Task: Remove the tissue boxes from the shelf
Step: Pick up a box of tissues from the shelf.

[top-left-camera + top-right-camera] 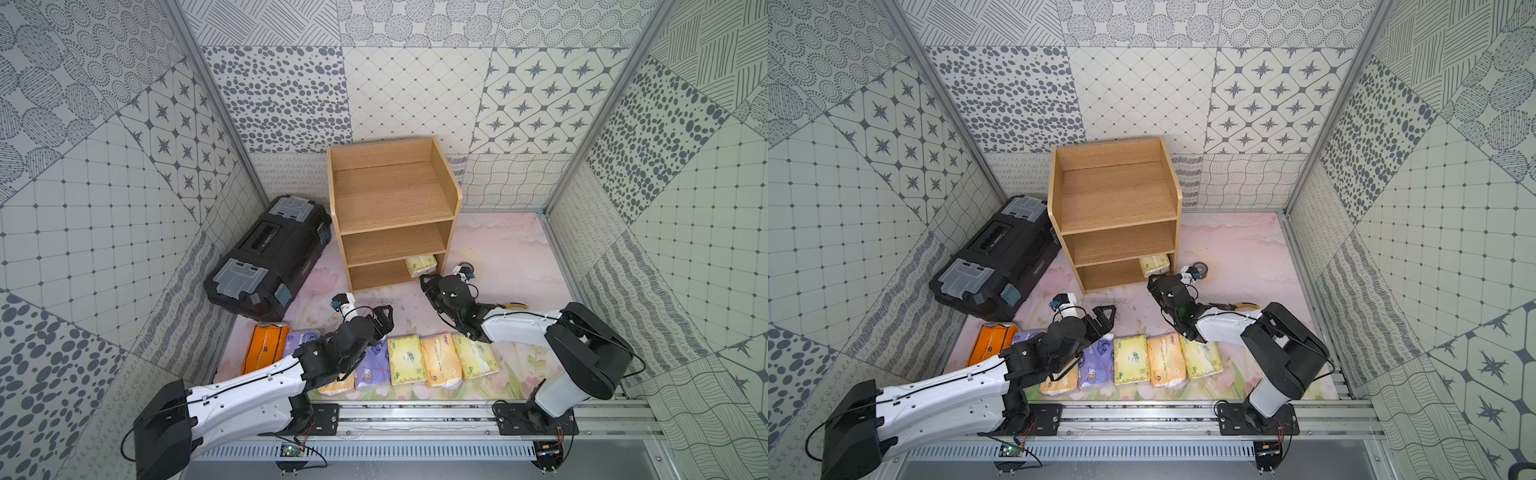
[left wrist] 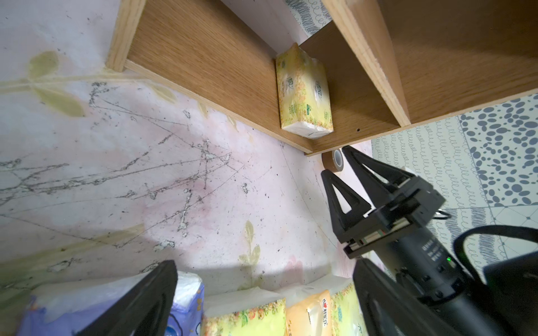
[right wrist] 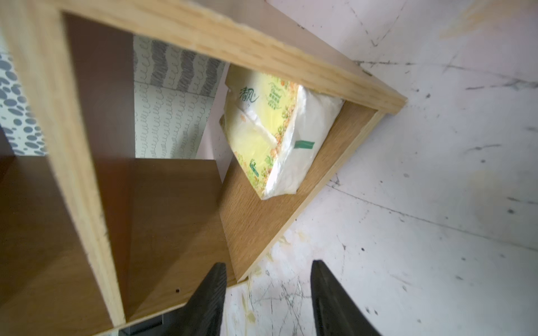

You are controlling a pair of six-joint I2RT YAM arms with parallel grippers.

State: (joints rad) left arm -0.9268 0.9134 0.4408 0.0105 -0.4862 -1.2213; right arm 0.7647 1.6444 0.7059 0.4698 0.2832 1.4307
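Tissue boxes (image 1: 407, 359), seven of them, line the surface (image 1: 498, 257) at lower centre, one pale pack (image 1: 420, 265) waits in the shelf (image 1: 390, 195) bottom tier, right gripper (image 1: 426, 281) part-spread and empty before it, left gripper (image 1: 384, 318) wide open.

So there's a black plastic toolbox (image 1: 270, 257) with grey translucent lid panels lying over by the left wall. A tape roll (image 1: 1200, 269) sits out on the scuffed pink floral mat (image 1: 507, 245), and near it there's something yellow-handled (image 1: 517, 306), mostly hidden. Busy patterned tile walls (image 1: 395, 95) all round.
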